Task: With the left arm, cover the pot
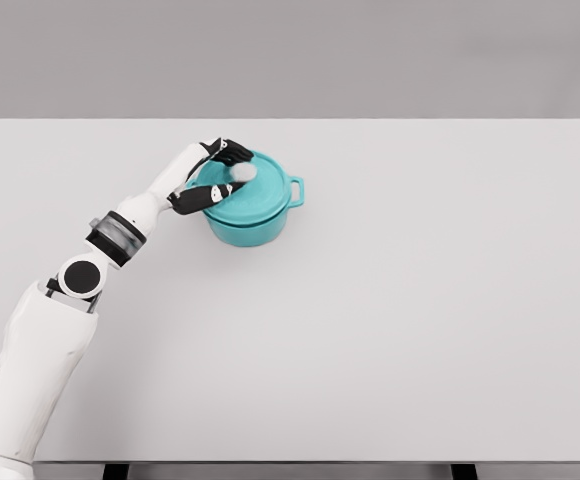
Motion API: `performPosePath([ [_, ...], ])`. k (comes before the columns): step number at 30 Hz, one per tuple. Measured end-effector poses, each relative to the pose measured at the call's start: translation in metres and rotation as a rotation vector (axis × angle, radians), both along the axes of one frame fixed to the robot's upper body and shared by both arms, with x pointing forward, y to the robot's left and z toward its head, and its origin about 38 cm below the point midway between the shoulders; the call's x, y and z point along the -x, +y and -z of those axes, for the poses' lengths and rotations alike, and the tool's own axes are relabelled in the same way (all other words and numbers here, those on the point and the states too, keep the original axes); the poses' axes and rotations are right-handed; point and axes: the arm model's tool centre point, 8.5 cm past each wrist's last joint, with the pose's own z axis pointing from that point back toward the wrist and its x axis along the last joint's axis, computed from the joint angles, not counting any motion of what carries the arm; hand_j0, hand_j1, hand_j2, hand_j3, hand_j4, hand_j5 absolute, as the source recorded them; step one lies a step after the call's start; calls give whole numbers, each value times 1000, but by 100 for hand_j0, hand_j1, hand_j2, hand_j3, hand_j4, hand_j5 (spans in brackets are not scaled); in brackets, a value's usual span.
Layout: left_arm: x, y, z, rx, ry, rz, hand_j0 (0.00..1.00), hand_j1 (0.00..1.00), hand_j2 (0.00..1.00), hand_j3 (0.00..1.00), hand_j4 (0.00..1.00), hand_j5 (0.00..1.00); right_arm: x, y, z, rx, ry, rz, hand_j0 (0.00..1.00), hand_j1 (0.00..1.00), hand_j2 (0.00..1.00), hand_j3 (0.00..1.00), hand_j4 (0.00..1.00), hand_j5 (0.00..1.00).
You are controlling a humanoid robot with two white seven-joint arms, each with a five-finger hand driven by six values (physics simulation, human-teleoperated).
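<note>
From the head view, we see the teal pot (253, 205) standing on the white worktop (420, 300), left of centre toward the back, with its lid (255, 190) seemingly seated on top. Our left hand (215, 178) reaches over it, fingers (195, 199) curled around the pale knob (243, 173). We judge the lid rigid, fairly heavy and smooth; the knob is the sensible hold.

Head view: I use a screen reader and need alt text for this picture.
A white robot arm reaches in from the lower left, its left robot hand resting on the lid of a teal pot, fingers around the pale lid knob. The pot stands left of the middle of a plain white table, one side handle showing on its right.
</note>
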Motion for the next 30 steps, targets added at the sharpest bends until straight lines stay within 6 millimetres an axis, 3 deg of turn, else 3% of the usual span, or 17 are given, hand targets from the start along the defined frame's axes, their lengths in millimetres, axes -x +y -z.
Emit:
performPosePath([
  [10,-1,1,4,-1,13,-5,65,65,65,65,65,65,0,0,0,0,0,0,100,100,100,100,100,100],
  [17,-1,1,7,-4,20,-4,85,85,85,85,85,85,0,0,0,0,0,0,100,100,100,100,100,100],
  [23,-1,1,8,12,30,-6,92,92,92,92,92,92,0,0,0,0,0,0,100,100,100,100,100,100],
  [30,-2,2,6,4,24,-2,92,92,92,92,92,92,0,0,0,0,0,0,100,100,100,100,100,100],
])
